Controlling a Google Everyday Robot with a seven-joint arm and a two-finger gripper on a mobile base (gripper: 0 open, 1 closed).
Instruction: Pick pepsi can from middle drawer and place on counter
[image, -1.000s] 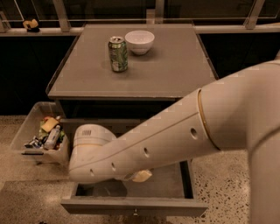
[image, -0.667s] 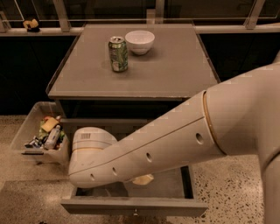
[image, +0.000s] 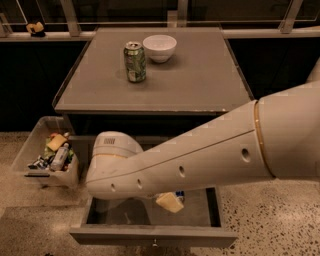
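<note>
The middle drawer (image: 152, 235) stands pulled open at the bottom of the view. My white arm crosses over it from the right. My gripper (image: 169, 202) reaches down inside the drawer, and only a pale part of it shows below the arm. A small dark blue patch (image: 179, 195) shows right beside it, likely the pepsi can; the rest is hidden by the arm. The grey counter (image: 200, 80) lies above.
A green-patterned can (image: 135, 61) and a white bowl (image: 159, 47) stand at the back of the counter. A clear bin (image: 30, 160) of mixed items sits on the floor at the left. Speckled floor lies to the right.
My arm has shifted a little, and the visible part of the gripper has moved slightly right inside the drawer. The can and bowl on the counter have not moved.
</note>
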